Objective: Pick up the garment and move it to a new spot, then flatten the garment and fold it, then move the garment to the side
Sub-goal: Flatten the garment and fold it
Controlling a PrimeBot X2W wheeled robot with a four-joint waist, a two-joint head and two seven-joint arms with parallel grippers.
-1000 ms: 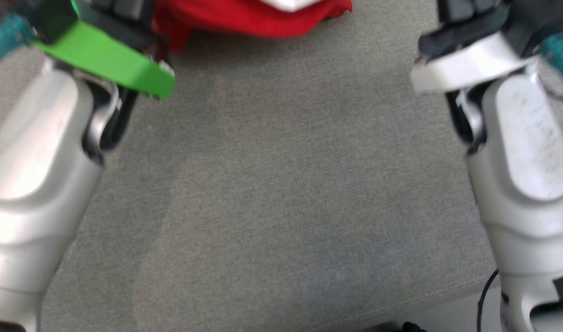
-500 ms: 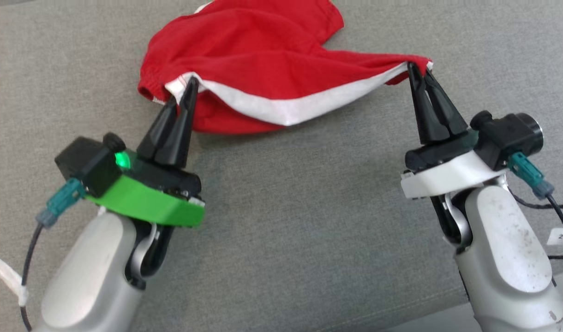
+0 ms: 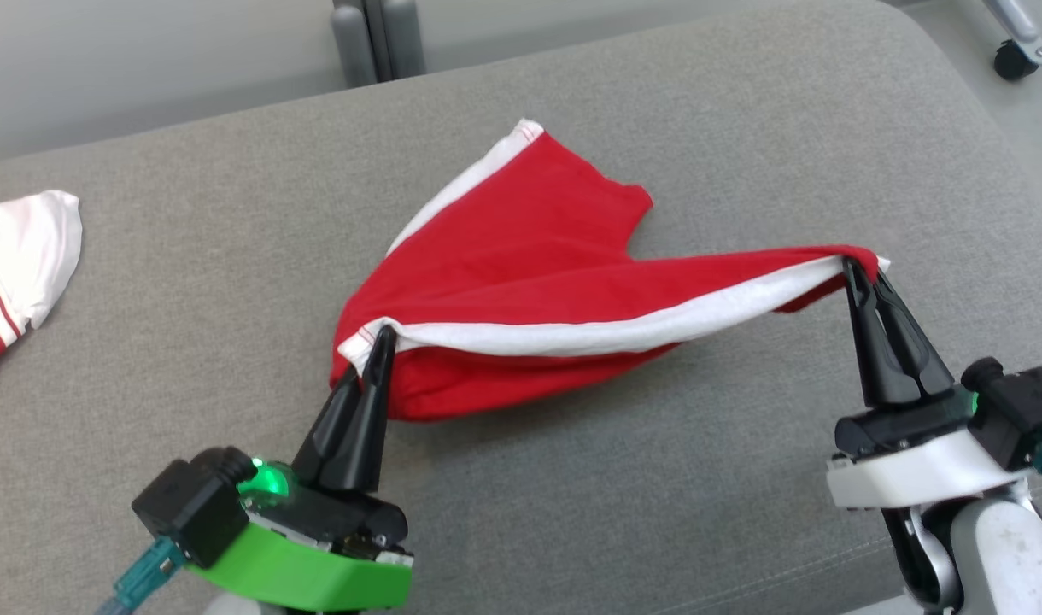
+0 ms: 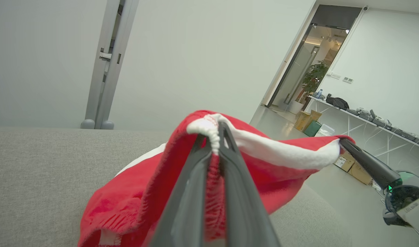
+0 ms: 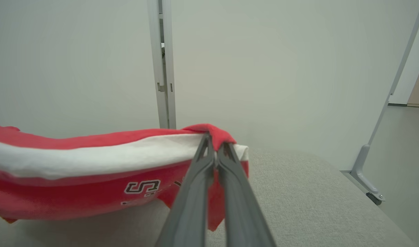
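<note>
Above the cushion (image 3: 572, 512), both jaws pinch the garment (image 3: 529, 273).

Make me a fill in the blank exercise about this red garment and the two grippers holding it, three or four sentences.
1. The band stretched between the left gripper and the right gripper is ____ in colour.
2. The main cloth of the garment is ____.
3. The garment's far end rests on a ____ cushion.
4. A second garment lies at the cushion's ____ edge in the head view.

Missing words: white; red; grey; left
</note>
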